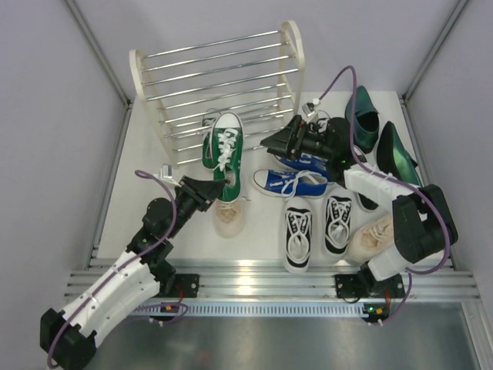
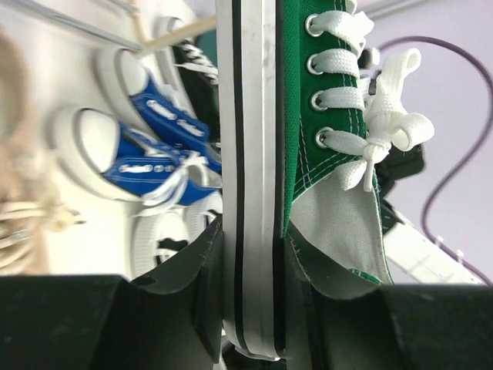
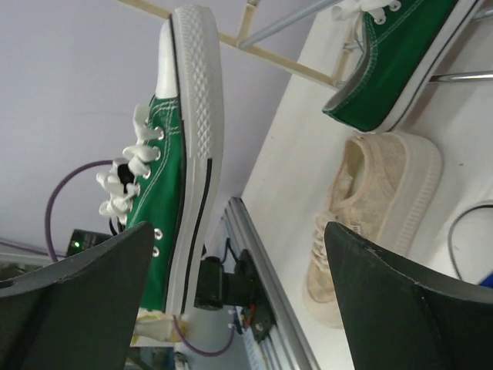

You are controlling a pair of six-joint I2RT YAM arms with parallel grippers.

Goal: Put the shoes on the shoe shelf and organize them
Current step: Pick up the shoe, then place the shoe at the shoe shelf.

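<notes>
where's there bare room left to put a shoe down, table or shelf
The upper rods of the shoe shelf are bare. On the table, free patches lie between the left-hand beige sneaker and the black-and-white sneakers, and along the left edge beside the shelf. The right side is crowded with blue sneakers and dress shoes.

Shoe shelf point(image 1: 218, 77) at rear left of the table point(image 1: 262, 223). A first sneaker point(image 1: 208, 150) rests on its lowest rods. A second sneaker point(image 1: 229, 150), clamped at the heel in the left gripper point(image 1: 221, 189), lies just to its right. A third sneaker point(image 1: 228, 217) sits before both. Centre: a sneaker pair point(image 1: 296, 183), with a front pair point(image 1: 299, 235) before it. Dress shoes point(image 1: 362, 116) at rear right.
</notes>
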